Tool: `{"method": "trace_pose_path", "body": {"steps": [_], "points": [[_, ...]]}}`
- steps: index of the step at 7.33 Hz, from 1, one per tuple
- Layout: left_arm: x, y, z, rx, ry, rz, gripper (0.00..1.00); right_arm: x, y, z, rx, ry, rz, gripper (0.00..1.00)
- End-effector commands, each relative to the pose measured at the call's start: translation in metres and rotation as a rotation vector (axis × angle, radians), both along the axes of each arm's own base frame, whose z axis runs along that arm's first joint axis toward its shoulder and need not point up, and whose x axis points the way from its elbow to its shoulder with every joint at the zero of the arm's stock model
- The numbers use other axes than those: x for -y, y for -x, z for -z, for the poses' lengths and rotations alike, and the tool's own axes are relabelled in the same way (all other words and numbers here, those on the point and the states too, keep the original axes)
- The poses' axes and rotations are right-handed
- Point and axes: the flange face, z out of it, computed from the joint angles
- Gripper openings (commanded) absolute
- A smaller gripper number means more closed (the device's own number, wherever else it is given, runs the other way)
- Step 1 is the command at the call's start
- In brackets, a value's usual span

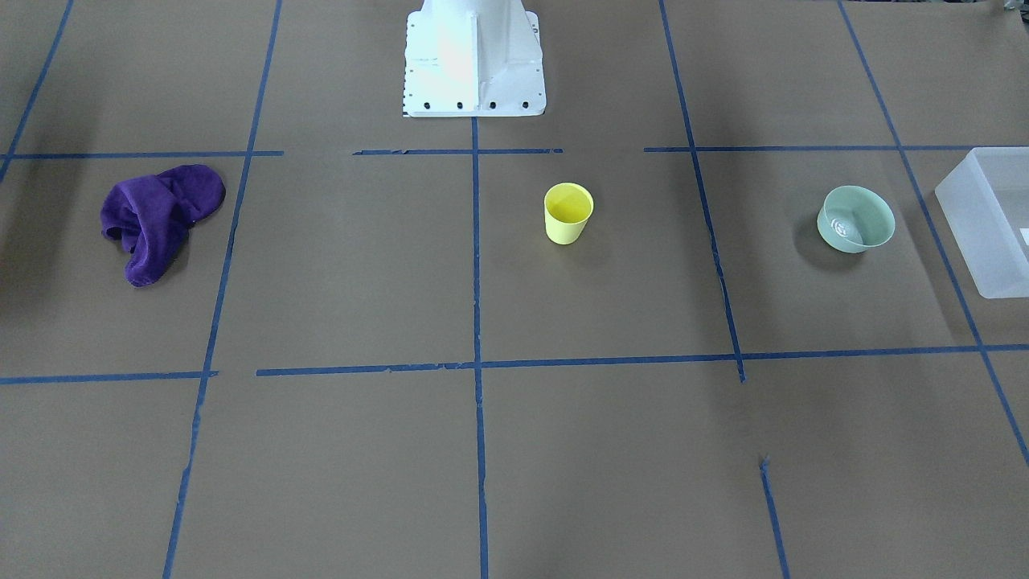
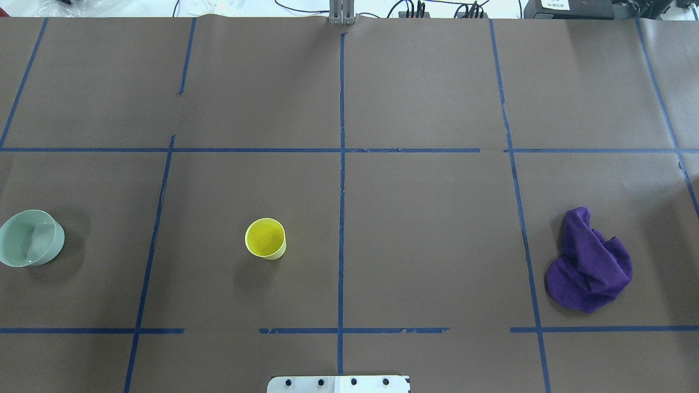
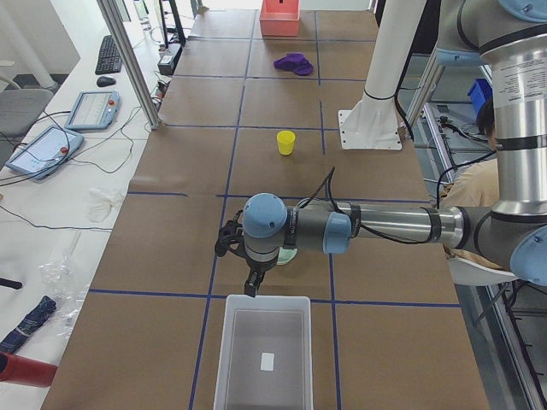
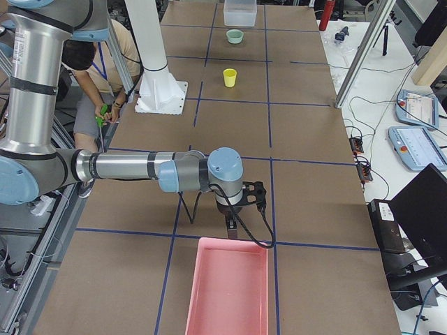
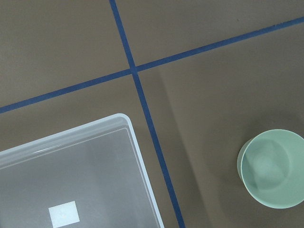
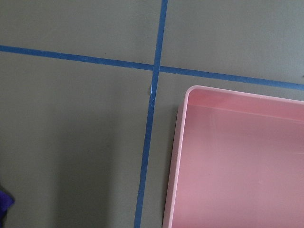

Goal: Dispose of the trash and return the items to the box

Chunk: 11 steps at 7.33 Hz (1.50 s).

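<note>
We see a table (image 1: 362,273) covered with brown paper and divided by blue tape lines (image 1: 476,257). The pale mint-green round bowl (image 1: 856,219) stands upright on it, near the frosted translucent whitish rectangular plastic bin (image 1: 987,229) but apart from it. The small bright-yellow plastic cup (image 1: 568,213) stands upright farther along, in front of the white robot base (image 1: 474,60).

The left gripper (image 3: 250,287) hangs above the table between bowl and bin, just beside the bin's rim, and points down. The left forearm (image 3: 385,226) lies level over the table and hides part of the bowl in the left side view. We cannot tell if the gripper's fingers are apart or together.

The right gripper (image 4: 230,222) hangs in the same manner next to a pink rectangular plastic tray (image 4: 227,293); its state we cannot tell either. A crumpled purple cloth (image 1: 157,213) lies on the right arm's side, well apart from cup and bowl.
</note>
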Motion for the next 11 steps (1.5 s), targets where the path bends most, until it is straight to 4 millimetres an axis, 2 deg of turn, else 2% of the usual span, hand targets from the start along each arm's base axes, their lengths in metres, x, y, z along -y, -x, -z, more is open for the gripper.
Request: {"method": "trace_pose_path", "body": {"steps": [1, 2, 4, 6, 7, 8, 9, 10, 11], "points": [[0.002, 0.001, 0.003, 0.011, -0.041, -0.003, 1.0, 0.0, 0.0, 0.0, 0.0, 0.001, 0.0, 1.0], [0.0, 0.001, -0.002, 0.012, -0.064, -0.001, 1.0, 0.0, 0.0, 0.001, 0.001, -0.001, 0.001, 1.0], [0.003, 0.001, 0.007, 0.022, -0.09, -0.001, 1.0, 0.001, 0.008, 0.001, 0.001, -0.001, 0.019, 1.0], [0.035, -0.017, 0.048, 0.018, -0.222, -0.04, 1.0, 0.01, 0.028, 0.038, 0.071, -0.143, 0.059, 1.0], [0.063, -0.021, 0.082, 0.006, -0.333, -0.04, 1.0, 0.011, 0.028, 0.042, 0.068, -0.2, 0.061, 1.0], [0.07, -0.034, 0.099, -0.002, -0.419, -0.066, 1.0, 0.013, 0.028, 0.046, 0.067, -0.211, 0.061, 1.0], [0.087, -0.067, 0.13, -0.021, -0.569, -0.111, 1.0, 0.014, 0.028, 0.047, 0.071, -0.205, 0.051, 1.0], [0.094, -0.076, 0.135, -0.083, -0.636, -0.084, 1.0, 0.025, 0.029, 0.056, 0.095, -0.183, 0.013, 1.0], [0.085, -0.102, 0.145, -0.209, -0.579, -0.002, 1.0, 0.029, 0.03, 0.061, 0.109, -0.149, -0.029, 1.0]]}}
